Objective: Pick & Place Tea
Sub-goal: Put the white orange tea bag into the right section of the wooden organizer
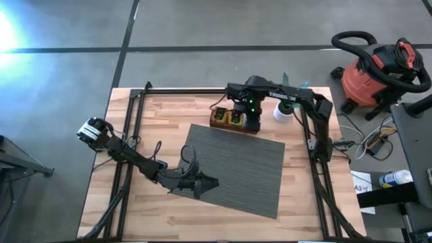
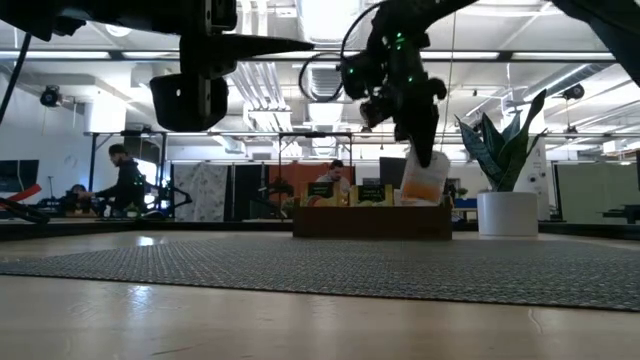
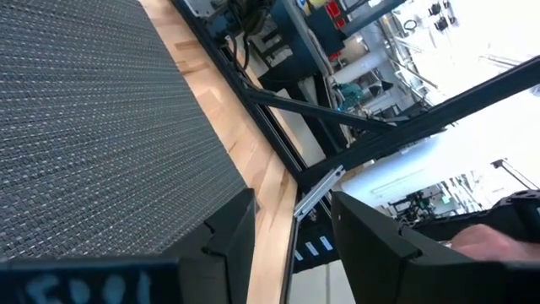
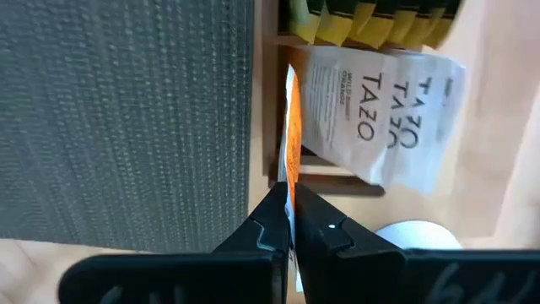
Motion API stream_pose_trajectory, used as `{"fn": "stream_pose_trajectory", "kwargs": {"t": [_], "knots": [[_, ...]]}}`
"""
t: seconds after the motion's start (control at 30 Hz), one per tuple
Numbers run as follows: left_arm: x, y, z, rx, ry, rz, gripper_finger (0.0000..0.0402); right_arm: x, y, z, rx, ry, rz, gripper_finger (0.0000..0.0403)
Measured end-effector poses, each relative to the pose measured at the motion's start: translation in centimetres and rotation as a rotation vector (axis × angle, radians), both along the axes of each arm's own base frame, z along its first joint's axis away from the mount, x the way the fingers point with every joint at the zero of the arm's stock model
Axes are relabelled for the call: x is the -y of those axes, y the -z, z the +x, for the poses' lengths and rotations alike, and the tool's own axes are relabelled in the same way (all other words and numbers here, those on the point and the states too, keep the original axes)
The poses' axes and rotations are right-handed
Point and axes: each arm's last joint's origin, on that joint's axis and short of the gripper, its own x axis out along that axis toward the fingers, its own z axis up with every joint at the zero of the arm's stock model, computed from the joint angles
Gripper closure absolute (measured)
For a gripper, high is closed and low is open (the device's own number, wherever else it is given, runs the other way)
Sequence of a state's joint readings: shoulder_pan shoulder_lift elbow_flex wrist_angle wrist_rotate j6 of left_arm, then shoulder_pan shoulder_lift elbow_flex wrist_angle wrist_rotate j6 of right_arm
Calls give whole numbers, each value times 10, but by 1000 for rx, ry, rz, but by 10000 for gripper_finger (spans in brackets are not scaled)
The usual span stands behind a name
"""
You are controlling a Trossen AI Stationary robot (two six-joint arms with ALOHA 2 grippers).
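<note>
My right gripper (image 4: 291, 221) is over the far side of the table, above the long brown wooden tray (image 1: 217, 125), and is shut on an orange-and-white tea sachet (image 2: 425, 178). More sachets stand in the tray: yellow ones (image 4: 371, 21) and white ones printed TAZO (image 4: 380, 101). In the low view they show as a row (image 2: 350, 195) above the tray's wall (image 2: 370, 222). My left gripper (image 3: 291, 245) is open and hovers over the near left part of the grey ribbed mat (image 1: 236, 169), touching nothing. My right gripper pinches the sachet's upper edge (image 4: 292, 181) between its two fingers, coming from above and pointing down. The sachet hangs upright below the fingers (image 2: 420, 125), over the tray's right end. Its lower edge (image 2: 424, 200) is close to the tray's top; whether they touch I cannot tell.
A white pot (image 2: 497, 213) with a green plant stands right of the tray, close to my right arm. Black frame rails (image 1: 131, 135) run along the table's left and right sides. A red shop vacuum (image 1: 374, 74) stands off the table. People work in the room behind.
</note>
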State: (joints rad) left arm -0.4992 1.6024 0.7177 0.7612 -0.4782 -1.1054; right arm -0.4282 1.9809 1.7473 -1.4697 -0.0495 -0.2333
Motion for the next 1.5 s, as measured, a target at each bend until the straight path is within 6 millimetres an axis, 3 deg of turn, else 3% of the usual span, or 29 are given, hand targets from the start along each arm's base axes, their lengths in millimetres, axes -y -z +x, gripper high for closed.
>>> {"fn": "stream_pose_trajectory", "kwargs": {"t": [0.3,1.5], "knots": [[0,-1,0,2,-2,-21,250,6,23,9,-68,-21,-38,394],[1,-3,1,9,-13,-19,250,-1,25,25,7,-139,-163,381]]}}
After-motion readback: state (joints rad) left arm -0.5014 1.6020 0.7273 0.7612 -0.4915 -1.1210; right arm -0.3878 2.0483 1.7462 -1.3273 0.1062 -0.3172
